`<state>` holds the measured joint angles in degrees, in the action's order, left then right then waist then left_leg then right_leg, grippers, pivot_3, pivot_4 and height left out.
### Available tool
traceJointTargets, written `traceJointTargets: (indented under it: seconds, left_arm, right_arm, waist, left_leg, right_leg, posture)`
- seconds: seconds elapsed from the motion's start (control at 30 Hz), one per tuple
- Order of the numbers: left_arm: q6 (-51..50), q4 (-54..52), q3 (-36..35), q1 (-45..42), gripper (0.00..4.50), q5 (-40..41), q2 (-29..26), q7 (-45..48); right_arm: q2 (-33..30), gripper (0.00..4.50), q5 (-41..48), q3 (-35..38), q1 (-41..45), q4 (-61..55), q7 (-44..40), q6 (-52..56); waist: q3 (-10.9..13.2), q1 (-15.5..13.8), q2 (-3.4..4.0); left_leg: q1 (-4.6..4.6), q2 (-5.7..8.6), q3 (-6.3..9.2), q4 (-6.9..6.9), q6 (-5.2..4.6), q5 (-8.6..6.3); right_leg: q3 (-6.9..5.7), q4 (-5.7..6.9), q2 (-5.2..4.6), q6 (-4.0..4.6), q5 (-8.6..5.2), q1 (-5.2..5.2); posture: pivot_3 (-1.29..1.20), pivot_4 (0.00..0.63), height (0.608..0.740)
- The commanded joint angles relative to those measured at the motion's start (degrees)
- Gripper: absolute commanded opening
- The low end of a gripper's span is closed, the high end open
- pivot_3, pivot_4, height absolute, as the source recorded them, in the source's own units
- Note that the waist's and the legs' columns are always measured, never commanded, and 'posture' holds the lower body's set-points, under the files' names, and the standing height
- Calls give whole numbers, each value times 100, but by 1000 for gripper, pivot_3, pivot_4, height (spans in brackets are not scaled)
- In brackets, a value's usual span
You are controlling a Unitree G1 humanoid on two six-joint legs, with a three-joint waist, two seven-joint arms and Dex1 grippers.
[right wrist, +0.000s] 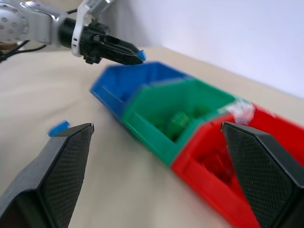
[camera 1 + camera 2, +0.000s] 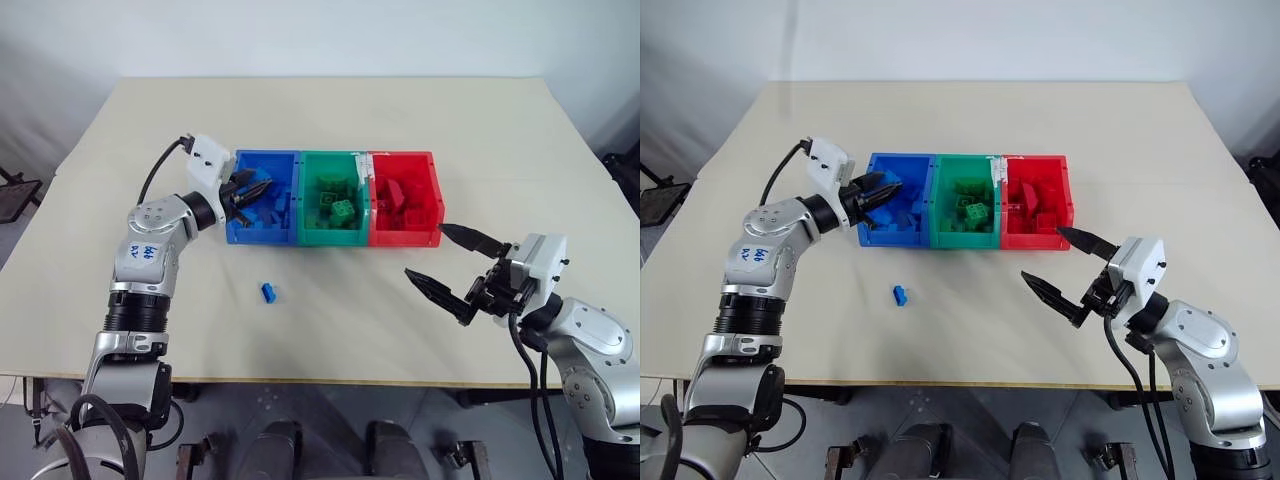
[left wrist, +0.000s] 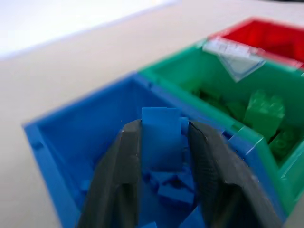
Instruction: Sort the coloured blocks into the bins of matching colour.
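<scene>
Left pincer [image 3: 164, 142] clamped on a blue block [image 3: 161, 137], poised over the blue bin [image 2: 236, 232], first of three joined tubs beside green bin [image 2: 305, 235] and red bin [image 2: 432, 232]. Dropping step in hand, by the look of it; next calls for spreading the fingers so the block falls among the blue pieces inside. Right pincer [image 2: 455, 265] spread wide, empty, near the red tub. Second blue block [image 2: 268, 292] loose on the worktop [image 2: 400, 120], awaiting pickup
</scene>
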<state>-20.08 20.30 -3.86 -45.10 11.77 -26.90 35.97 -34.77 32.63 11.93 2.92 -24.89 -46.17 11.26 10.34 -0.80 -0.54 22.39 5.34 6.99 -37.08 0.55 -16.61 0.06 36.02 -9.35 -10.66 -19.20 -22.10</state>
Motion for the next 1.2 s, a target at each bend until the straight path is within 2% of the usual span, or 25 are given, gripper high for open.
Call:
traceJointTargets:
  seconds: [0.03, 0.17, 0.27, 0.4, 0.47, 0.57, 0.77, 0.87, 1.0, 1.1, 1.2]
  left_arm:
    - [43, -286, -111, 13, 2872, 142, -181, 272]
    - [335, -511, -422, 464, 4188, 323, -609, 682]
    - [713, -601, -895, 923, 4188, 675, -928, 1109]
    - [1859, -704, -1515, 1993, 4188, 1014, -1440, 2192]
    - [2066, -767, -1626, 2622, 4350, 972, -1736, 2533]
    - [2142, -943, -1835, 3342, 4350, 1107, -2002, 2866]
    - [2209, -722, -2371, 4254, 4350, 1284, -2121, 2992]
    - [2329, -768, -2333, 4332, 4350, 1266, -2028, 2951]
    - [2269, -1293, -1819, 4088, 4350, 1272, -1905, 3100]
    - [2813, -1506, -986, 3793, 4350, 657, -2095, 3530]
    - [3036, -1451, -145, 3043, 4350, 128, -2127, 3750]
  right_arm:
    - [-68, 4500, 31, 167, -2, -112, -93, -149]
    - [-124, 4500, 24, 72, 18, 12, -400, -242]
    - [-202, 4500, 51, -30, 28, 118, -713, -261]
    - [-406, 4500, -3, -278, 46, 305, -1337, -324]
    - [-421, 4500, -71, -378, 129, 501, -1582, -477]
    - [-437, 4500, -44, -555, 384, 696, -1935, -526]
    - [-449, 4500, -170, -777, 615, 939, -2305, -639]
    - [-455, 4500, -170, -756, 614, 979, -2317, -636]
    - [-540, 4500, -169, -631, 490, 971, -2268, -589]
    - [-717, 4500, -130, -497, 291, 912, -2345, -546]
    - [-926, 4500, -40, -364, 64, 781, -2403, -411]
  waist:
    - [0, 36, 0]
    - [0, 124, 0]
    - [0, 177, 0]
    - [0, 205, 0]
    - [0, 221, 0]
    - [0, 223, 0]
    - [-1, 108, 0]
    - [0, 58, 0]
    - [-1, 28, 0]
    - [-1, -5, 0]
    - [-1, -43, 0]
  left_leg:
    - [2, 0, 0, 0, 0, 0]
    - [2, -2, -1, 3, 0, 0]
    - [2, -6, -3, 8, 0, 0]
    - [2, -14, -1, 9, 0, 0]
    - [2, -16, -1, 9, -1, -2]
    - [0, -17, -1, 4, -5, -4]
    - [-2, -21, 3, -3, -6, -6]
    - [-2, -19, 4, -3, -7, -7]
    - [-3, -18, 5, -6, -7, -7]
    - [-3, -17, 4, -7, -6, -7]
    - [-5, -14, -1, -5, -6, -7]
  right_leg:
    - [0, 1, 0, 0, 0, -3]
    - [1, 2, 0, 0, 0, -5]
    - [2, 4, 1, 1, 0, -13]
    - [3, 0, -4, 3, 1, -14]
    - [3, -5, -6, 3, 1, -11]
    - [5, -7, -11, 4, 1, -10]
    - [4, -12, -11, 5, 0, -4]
    - [4, -13, -13, 5, 0, -4]
    - [3, -14, -13, 6, 0, 2]
    - [3, -14, -13, 6, 1, 2]
    - [2, -15, -11, 7, 1, 2]
  posture:
    - [0, 150, 740]
    - [0, 150, 740]
    - [0, 150, 740]
    - [0, 150, 740]
    - [0, 150, 740]
    - [0, 150, 740]
    - [0, 150, 740]
    - [0, 150, 740]
    - [0, 150, 740]
    - [0, 150, 740]
    - [0, 150, 740]
